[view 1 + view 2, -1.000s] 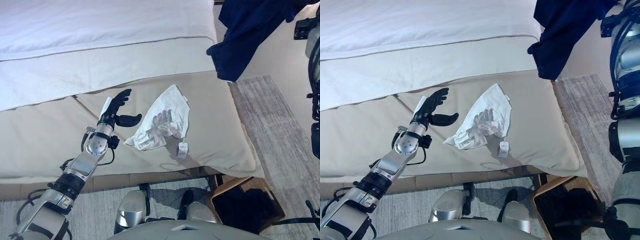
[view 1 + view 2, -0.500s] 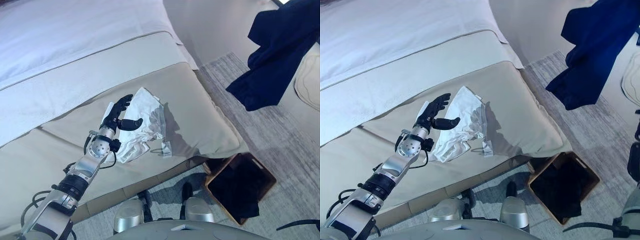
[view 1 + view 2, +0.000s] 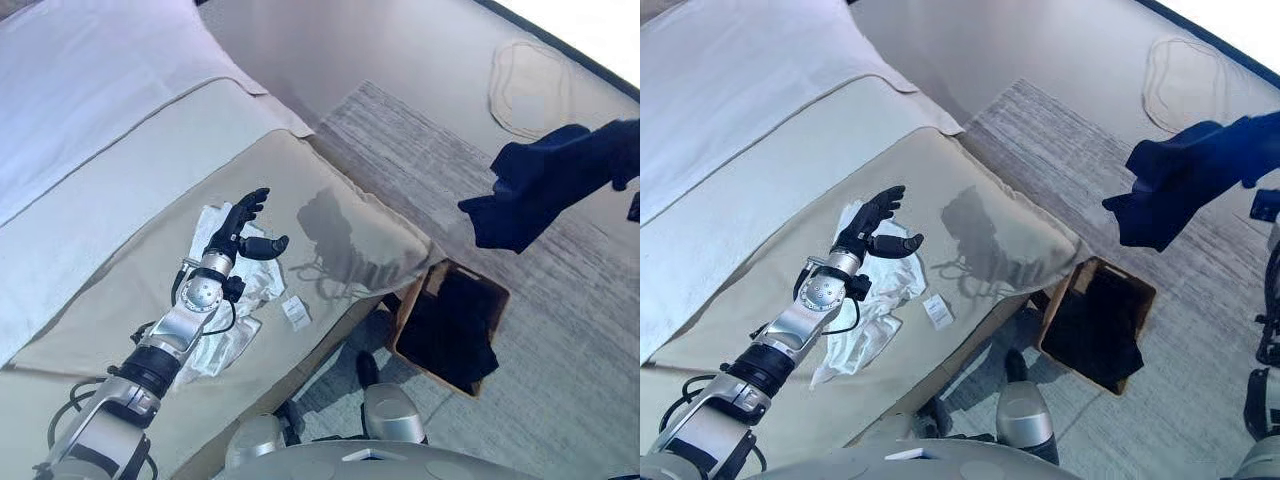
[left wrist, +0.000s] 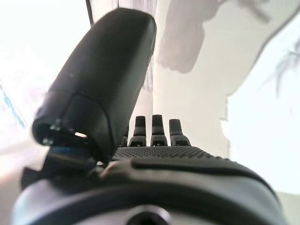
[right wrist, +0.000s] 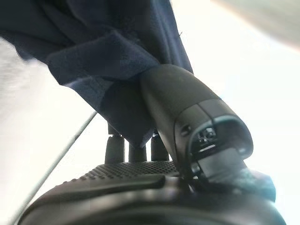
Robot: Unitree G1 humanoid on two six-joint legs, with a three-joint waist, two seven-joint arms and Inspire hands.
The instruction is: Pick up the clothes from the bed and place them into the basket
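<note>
A navy garment [image 3: 545, 190] hangs in the air from my right hand [image 5: 154, 187], whose thumb and fingers pinch the cloth [image 5: 108, 42]. It hangs over the floor, beyond and to the right of the wooden basket [image 3: 412, 302], which stands on the floor by the bed's corner and holds dark clothes. A crumpled white garment [image 3: 865, 335] lies on the beige bed cover. My left hand [image 3: 235, 225] is open with straight fingers, just above the white garment's far end; it also shows in the left wrist view [image 4: 159, 154].
The bed [image 3: 120, 200] with a white duvet [image 3: 80, 90] takes up the left. A small white tag [image 3: 294, 312] lies near the bed's edge. A grey rug [image 3: 420, 150] covers the floor, with a cream round mat [image 3: 530, 85] beyond it.
The camera has swung to the right. My right hand has carried the navy garment from above the bed's corner out over the floor past the basket. The left hand has moved over the white garment.
</note>
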